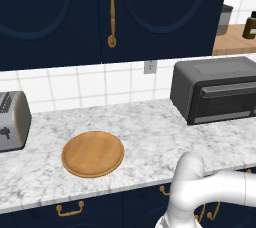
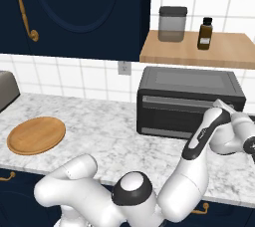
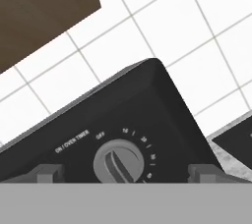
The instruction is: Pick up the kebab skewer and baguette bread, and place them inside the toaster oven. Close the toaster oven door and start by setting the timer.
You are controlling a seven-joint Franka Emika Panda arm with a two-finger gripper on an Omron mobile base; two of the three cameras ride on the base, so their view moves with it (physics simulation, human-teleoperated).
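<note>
Toaster oven (image 1: 216, 89) at the right of the left base view, on the marble counter (image 1: 150, 137) against the tiled wall; we see the toaster oven door (image 1: 227, 103) shut, its bar handle across the top of the window. Through the dark glass we cannot tell what lies inside. In the right base view the oven sits right of centre, and the arm reaches to its right end.

In the hand view we see the oven's upper corner tilted across the frame, with a grey timer dial (image 3: 119, 161) at lower centre. White lettering beside it reads "ON / OVEN TIMER" and "OFF", followed by an arc of minute marks too small for us to read.

The gripper (image 3: 123, 173) points at this dial: one finger tip (image 3: 48, 173) stands at lower left and the other at lower right, spread wide apart with the dial between them, grasping nothing.

A round wooden plate (image 1: 93, 153) lies bare at lower left of the left base view, a silver slot toaster (image 1: 13, 120) at the left edge.

On the wooden shelf (image 2: 199, 49) in the upper right of the right base view stand a grey lidded canister (image 2: 172, 23) and a dark bottle (image 2: 204, 33); its label is unreadable.
</note>
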